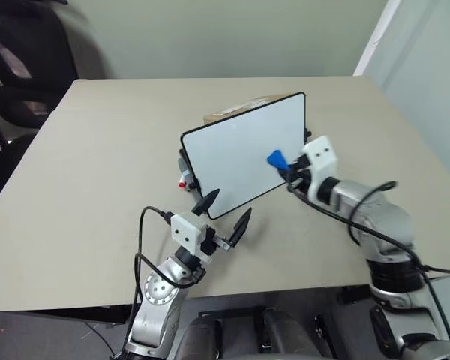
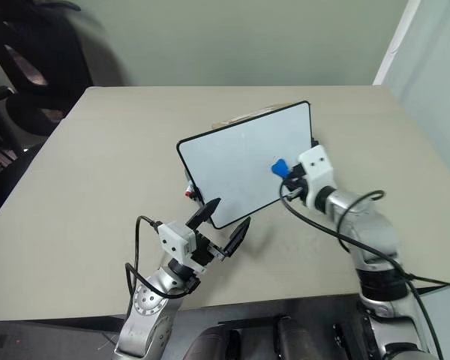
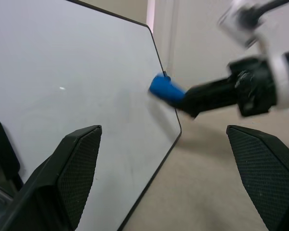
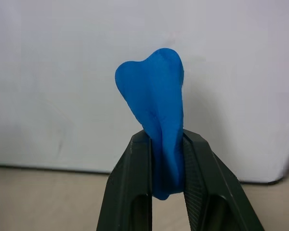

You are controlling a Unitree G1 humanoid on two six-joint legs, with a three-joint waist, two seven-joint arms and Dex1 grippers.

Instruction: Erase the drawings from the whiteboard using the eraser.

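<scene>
gripper hides eraser's base

a beige tabletop with a square edge fills the middle of the room. behind it rises a plain pale greenish wall. a black office chair stands at the far left corner. a white vertical strip runs down the wall at right.

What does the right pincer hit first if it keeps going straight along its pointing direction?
Most likely the whiteboard. The right pincer is shut on the blue eraser, whose tip points at the white surface near the board's right edge. Whether it already touches is unclear.
</scene>
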